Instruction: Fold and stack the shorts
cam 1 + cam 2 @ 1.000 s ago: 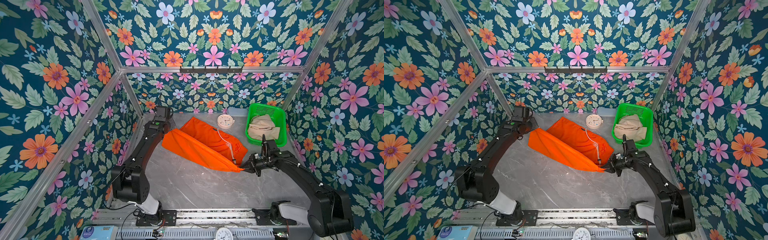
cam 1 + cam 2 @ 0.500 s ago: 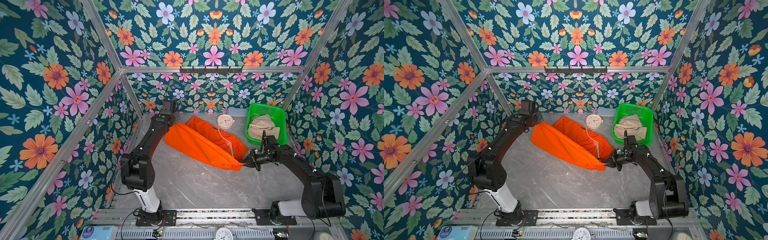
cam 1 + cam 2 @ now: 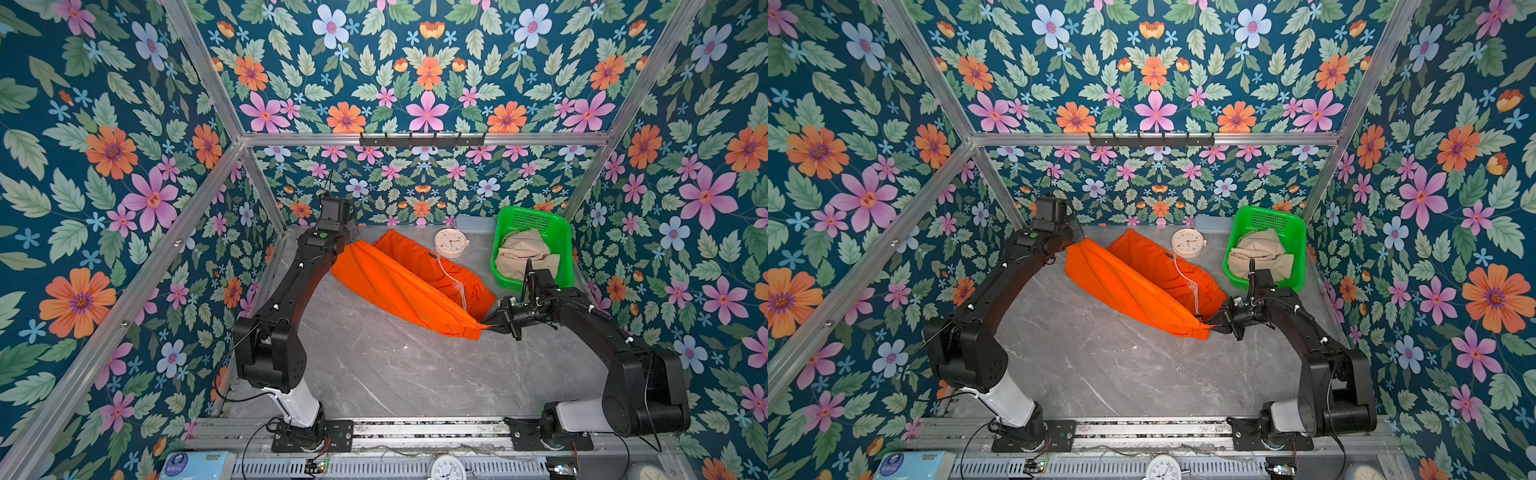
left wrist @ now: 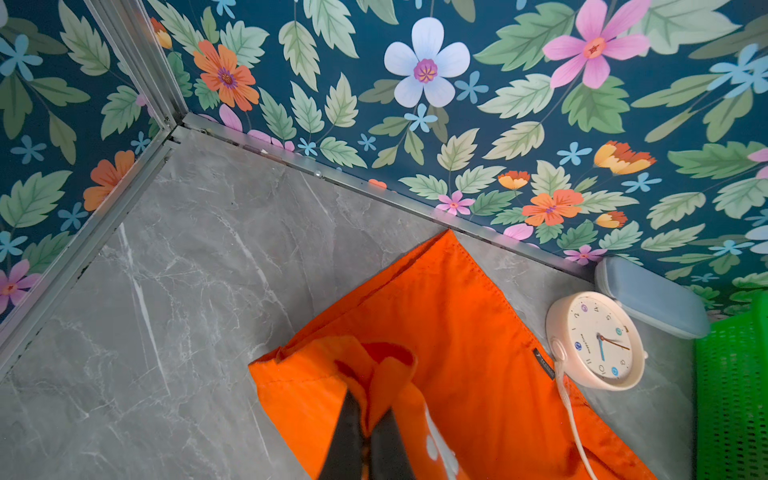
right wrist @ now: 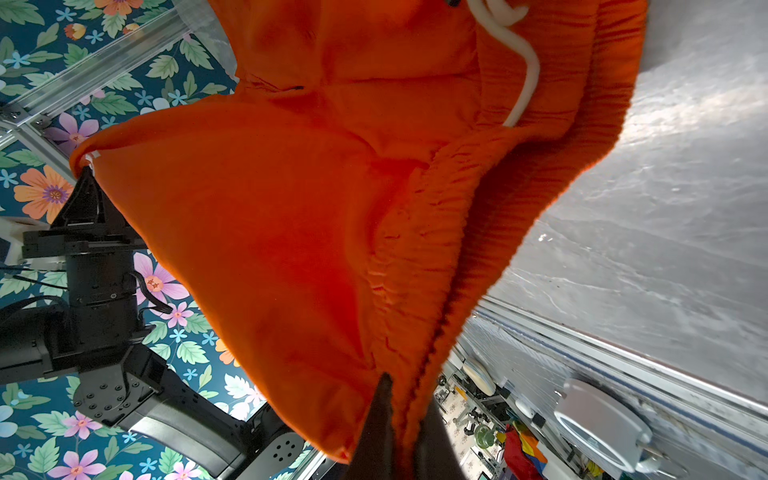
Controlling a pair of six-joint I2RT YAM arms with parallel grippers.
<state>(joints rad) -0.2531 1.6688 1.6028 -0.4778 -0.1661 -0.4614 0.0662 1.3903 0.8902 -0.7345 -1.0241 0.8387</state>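
The orange shorts (image 3: 399, 282) (image 3: 1133, 282) hang stretched between my two grippers above the grey table. The far leg end is pinched in my left gripper (image 3: 351, 245) (image 3: 1073, 245), which is shut on it near the back left corner. In the left wrist view the fingers (image 4: 347, 428) clamp a bunched fold of orange cloth (image 4: 457, 332). My right gripper (image 3: 488, 324) (image 3: 1210, 326) is shut on the ribbed waistband corner (image 5: 436, 257). The white drawstring (image 3: 451, 274) (image 5: 523, 62) dangles. The beige shorts (image 3: 521, 253) (image 3: 1258, 253) lie crumpled in the green basket (image 3: 536, 216).
A round white clock (image 3: 451, 243) (image 4: 598, 340) stands behind the orange cloth, with a pale blue box (image 4: 652, 297) against the back wall beside it. The green basket (image 3: 1266, 214) sits at the back right. Floral walls enclose the table on three sides.
My left gripper has lifted and carried its end of the orange shorts toward the back wall. The raised fold has followed it. The right gripper has barely shifted.
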